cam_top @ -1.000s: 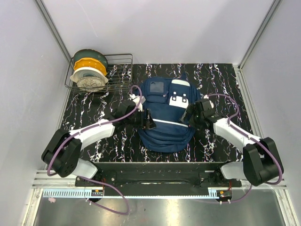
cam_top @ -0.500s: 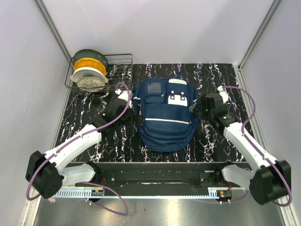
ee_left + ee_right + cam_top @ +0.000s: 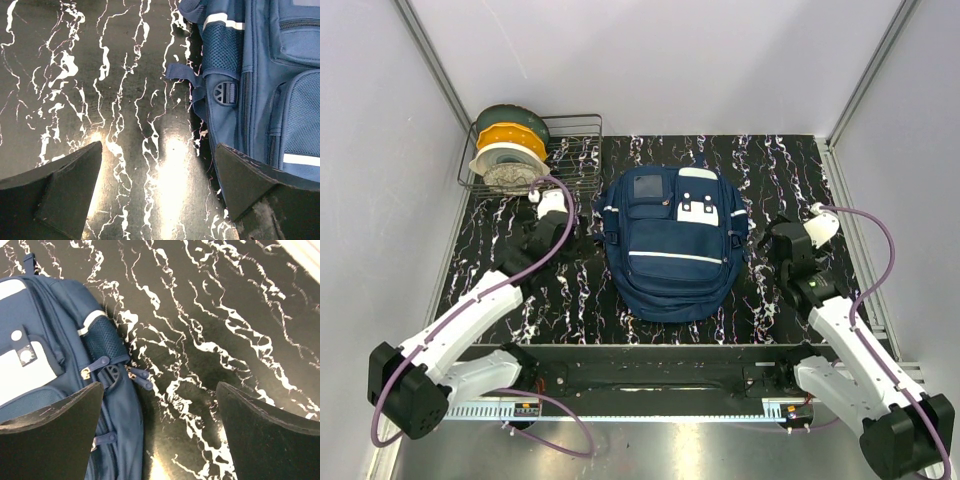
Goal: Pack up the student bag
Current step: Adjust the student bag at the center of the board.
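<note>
The student bag (image 3: 670,250), navy blue with white stripes and patches, lies flat and zipped in the middle of the black marbled table (image 3: 780,170). My left gripper (image 3: 568,238) hovers open just left of the bag, with nothing between its fingers. In the left wrist view the left gripper (image 3: 157,170) is over bare table, and the bag's side buckle and mesh pocket (image 3: 225,92) show to the right. My right gripper (image 3: 775,248) stands open just right of the bag. In the right wrist view the right gripper (image 3: 160,410) is empty, with the bag's zipper pulls (image 3: 137,377) at left.
A wire basket (image 3: 578,150) at the back left holds stacked dishes. Grey walls close in both sides and the back. A black rail (image 3: 650,365) carrying the arm bases runs along the near edge.
Both arms have drawn outward from the bag, the left to the left, the right to the right. The left gripper has opened wider. The bag now lies flat and untouched.
</note>
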{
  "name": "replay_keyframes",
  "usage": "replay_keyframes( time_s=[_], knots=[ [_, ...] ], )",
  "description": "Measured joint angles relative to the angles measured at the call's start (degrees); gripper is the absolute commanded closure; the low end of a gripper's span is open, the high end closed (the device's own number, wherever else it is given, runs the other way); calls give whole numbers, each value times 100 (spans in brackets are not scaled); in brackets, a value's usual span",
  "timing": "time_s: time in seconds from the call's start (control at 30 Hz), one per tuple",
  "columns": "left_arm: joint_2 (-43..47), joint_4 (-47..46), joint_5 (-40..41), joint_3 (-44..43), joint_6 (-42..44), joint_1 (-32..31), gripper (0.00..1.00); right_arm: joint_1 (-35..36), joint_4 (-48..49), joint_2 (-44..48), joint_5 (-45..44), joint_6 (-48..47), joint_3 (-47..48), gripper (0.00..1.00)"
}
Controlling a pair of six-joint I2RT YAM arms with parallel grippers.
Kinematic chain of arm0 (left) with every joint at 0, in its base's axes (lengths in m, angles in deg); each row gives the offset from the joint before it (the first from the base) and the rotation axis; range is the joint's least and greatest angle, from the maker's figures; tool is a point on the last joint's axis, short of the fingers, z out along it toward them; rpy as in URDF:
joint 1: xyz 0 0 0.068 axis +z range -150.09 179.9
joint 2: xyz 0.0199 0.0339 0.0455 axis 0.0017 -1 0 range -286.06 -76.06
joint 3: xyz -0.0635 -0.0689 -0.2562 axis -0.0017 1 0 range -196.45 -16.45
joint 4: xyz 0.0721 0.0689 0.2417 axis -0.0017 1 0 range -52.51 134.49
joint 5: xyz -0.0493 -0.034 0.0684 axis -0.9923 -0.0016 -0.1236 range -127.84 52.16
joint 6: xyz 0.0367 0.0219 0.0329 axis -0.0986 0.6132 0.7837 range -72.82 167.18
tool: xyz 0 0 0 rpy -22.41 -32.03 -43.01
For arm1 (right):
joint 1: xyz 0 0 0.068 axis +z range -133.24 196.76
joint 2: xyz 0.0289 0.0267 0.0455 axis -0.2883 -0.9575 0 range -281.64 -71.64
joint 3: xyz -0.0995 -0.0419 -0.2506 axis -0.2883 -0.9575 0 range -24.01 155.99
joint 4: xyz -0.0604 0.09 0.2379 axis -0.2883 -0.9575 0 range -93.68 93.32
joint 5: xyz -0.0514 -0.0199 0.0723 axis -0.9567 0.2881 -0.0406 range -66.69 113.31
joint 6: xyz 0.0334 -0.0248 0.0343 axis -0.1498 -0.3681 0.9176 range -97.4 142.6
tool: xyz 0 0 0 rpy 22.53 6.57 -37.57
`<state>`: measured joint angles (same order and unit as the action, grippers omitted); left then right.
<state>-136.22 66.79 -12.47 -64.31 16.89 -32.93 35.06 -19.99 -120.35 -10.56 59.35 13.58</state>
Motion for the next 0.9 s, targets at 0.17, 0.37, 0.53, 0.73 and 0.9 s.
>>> replay_keyframes(
  time_s=[0.17, 0.37, 0.53, 0.73, 0.9],
  knots=[
    [356, 105, -11, 0, 50, 103, 1, -4, 387, -46, -155, -649, -122, 0],
    [772, 245, 26, -188, 186, 155, 1, -7, 765, -511, 431, -1071, -85, 0],
    [973, 409, 452, -229, 328, 155, 1, -7, 918, -1110, 1333, -1008, 205, 0],
    [1073, 684, 822, -225, 321, 603, 1, -7, 1152, -1397, 1663, -769, 459, 0],
    [1163, 662, 197, -181, 354, 1683, 1, -7, 1198, -1421, 1635, -734, 520, 0]
  ],
)
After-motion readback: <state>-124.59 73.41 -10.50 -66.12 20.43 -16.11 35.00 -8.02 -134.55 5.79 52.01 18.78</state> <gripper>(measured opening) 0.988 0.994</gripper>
